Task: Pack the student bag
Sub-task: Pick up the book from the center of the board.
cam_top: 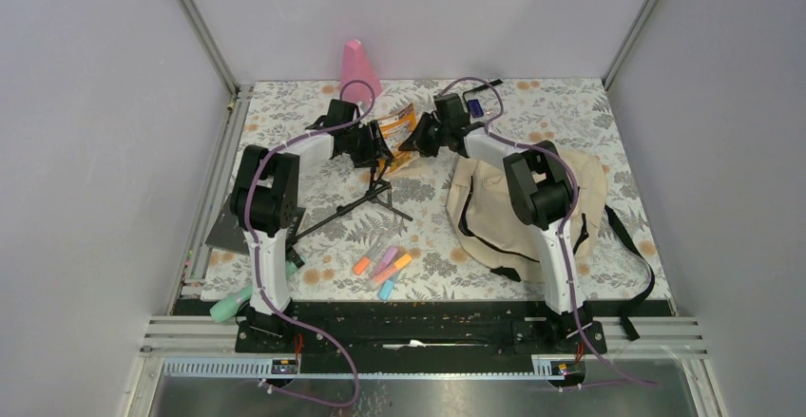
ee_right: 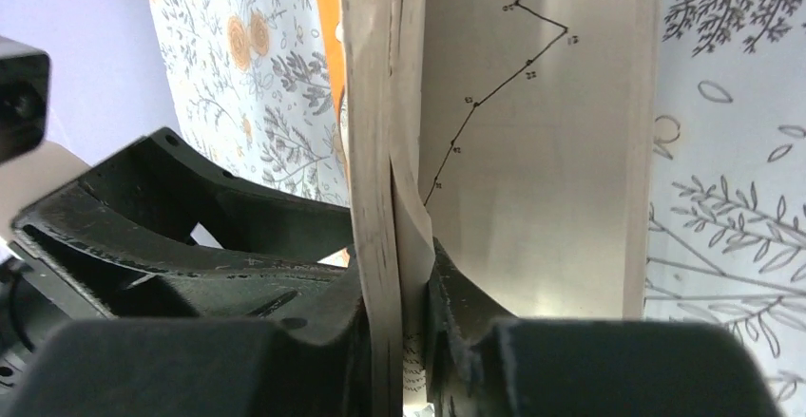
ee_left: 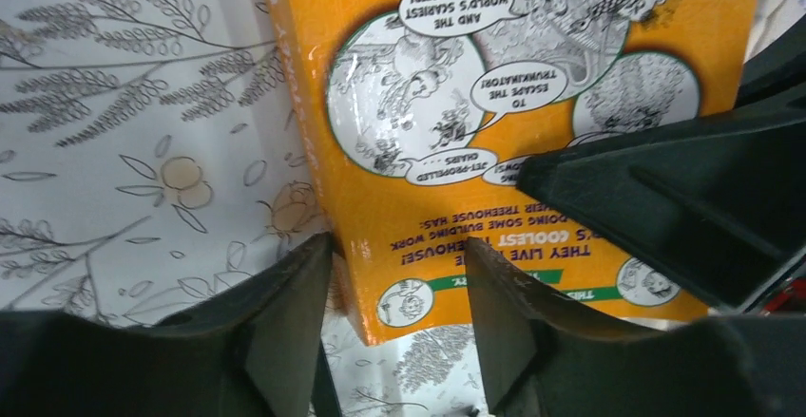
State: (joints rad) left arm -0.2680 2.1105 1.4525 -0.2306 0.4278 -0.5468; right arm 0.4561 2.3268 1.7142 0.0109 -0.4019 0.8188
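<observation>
**Top view, read from the arm bases outward.**

- **Nearest:** A cluster of highlighters (cam_top: 382, 267) is lying at 6 o'clock of the centre of the table (cam_top: 589, 113).
- **Just beyond, at 4 o'clock:** The bag (cam_top: 489, 213) is lying slumped under the right arm, its black straps trailing toward the near right edge. We cannot tell which way its mouth is facing.
- **Left of centre:** A black stand (cam_top: 356, 206) is lying on the table.
- **Farther on, at 12 o'clock:** Both arms are meeting at the book (cam_top: 399, 132).
  - The right gripper (ee_right: 394, 284) is pinching the page block, its jaws closed down to the thickness of the pages.
  - The left gripper (ee_left: 399, 265) is standing part open, with the book's corner showing in the gap. We cannot tell whether either finger is touching the cover, and we are judging that it is not carrying the load.
- **Farthest:** A pink object (cam_top: 359, 67) is standing at the back edge.

**The relation that matters.** From the held book, the bag is lying toward 5 o'clock, that is, nearer the bases and to the right.

- The right arm is the nearer one, since the bag is sitting directly beneath its forearm.
- The book's long axis is running roughly from 12 to 6 o'clock.
- We are judging that the coming move is the left gripper closing while the right one opens.
- The bag's mouth has not yet been located.
</observation>
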